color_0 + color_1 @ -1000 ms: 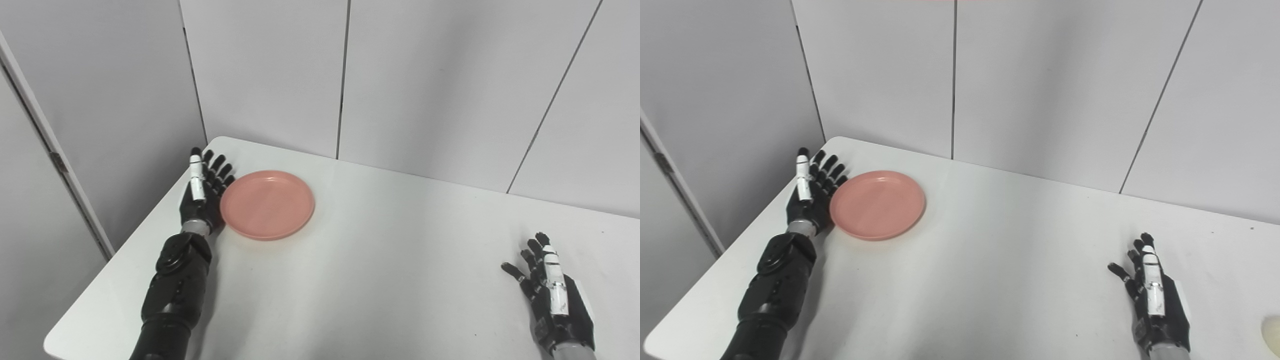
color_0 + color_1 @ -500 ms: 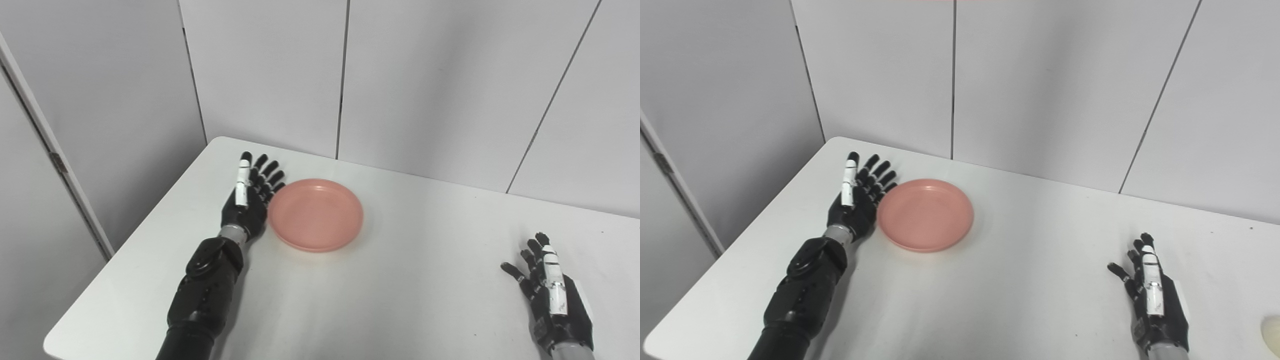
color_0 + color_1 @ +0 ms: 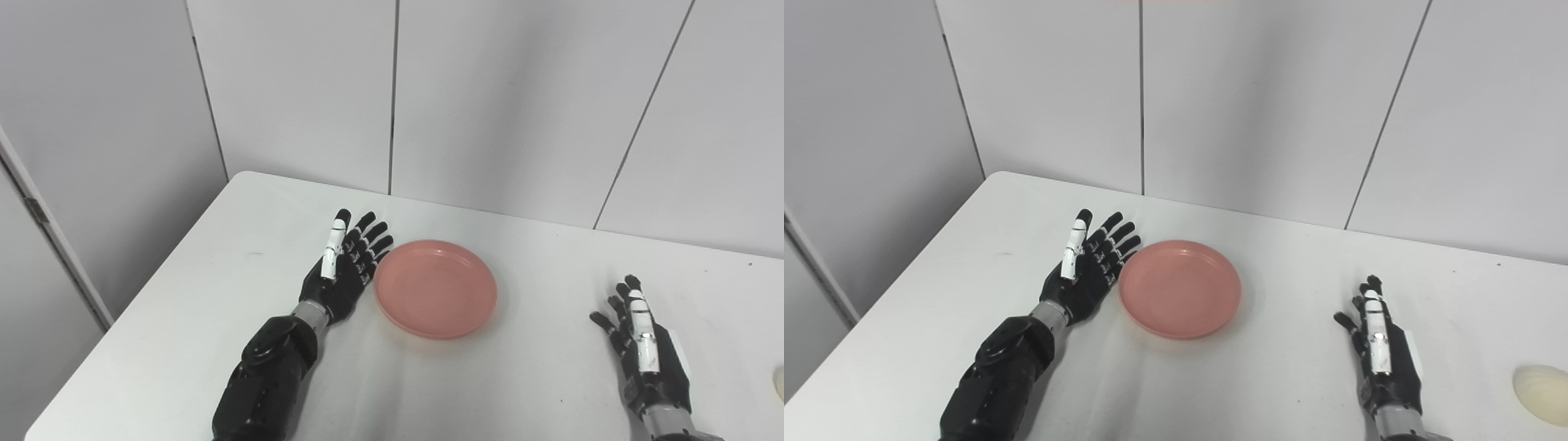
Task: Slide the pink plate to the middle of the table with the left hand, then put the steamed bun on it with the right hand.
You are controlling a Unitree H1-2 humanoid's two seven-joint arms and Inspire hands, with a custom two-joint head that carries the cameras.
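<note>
The pink plate (image 3: 435,288) lies flat near the middle of the white table (image 3: 184,294), with nothing on it. My left hand (image 3: 346,269) is open, fingers straight, its edge against the plate's left rim. My right hand (image 3: 644,346) rests open on the table at the lower right, well apart from the plate. The pale steamed bun (image 3: 1542,386) sits at the far right edge of the right eye view, to the right of my right hand; in the left eye view only a sliver of it shows.
Grey wall panels (image 3: 508,104) stand close behind the table's far edge. The table's left edge runs diagonally past my left forearm (image 3: 263,380).
My left hand has pushed the plate rightward and nearer, from the table's far left to near its middle. The camera has also panned right. The right hand stays put.
</note>
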